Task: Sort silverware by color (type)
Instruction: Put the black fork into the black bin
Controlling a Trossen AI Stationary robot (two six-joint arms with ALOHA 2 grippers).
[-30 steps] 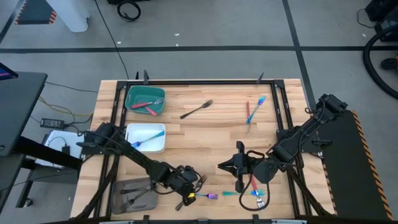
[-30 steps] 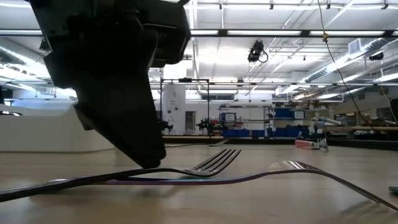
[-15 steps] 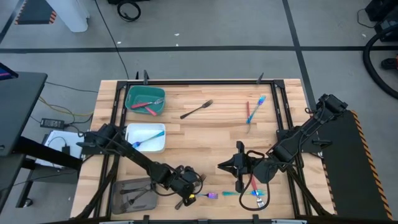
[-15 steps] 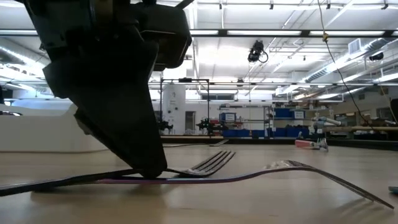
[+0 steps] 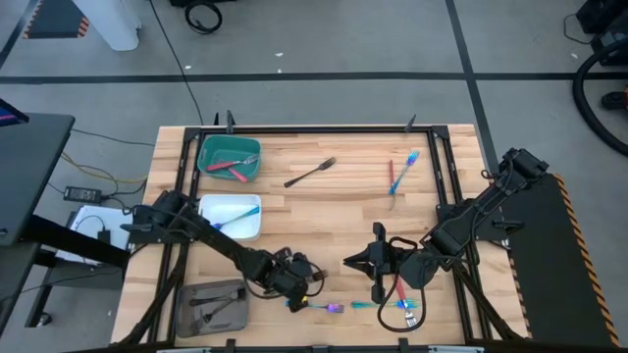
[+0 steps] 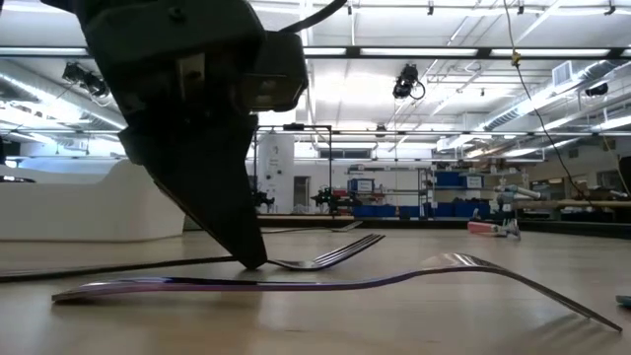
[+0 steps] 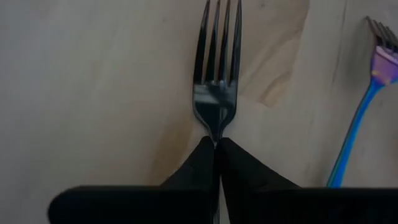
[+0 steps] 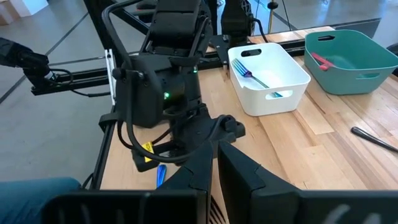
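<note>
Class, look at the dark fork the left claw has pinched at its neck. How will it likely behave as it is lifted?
The dark fork looks like thin rigid metal, so it probably stays stiff. The left claw grips only its narrow neck, so the long handle may swing or droop. Its glossy surface suggests it could slip between the fingers.

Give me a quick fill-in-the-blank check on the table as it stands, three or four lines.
1. The left gripper is shut on the neck of a dark ____.
2. The white tray holds a ____-handled utensil.
3. A red-handled utensil lies in the ____ tray.
4. The right gripper hangs near the table's front edge, holding ____.

Missing words: fork; blue; teal; nothing
</note>
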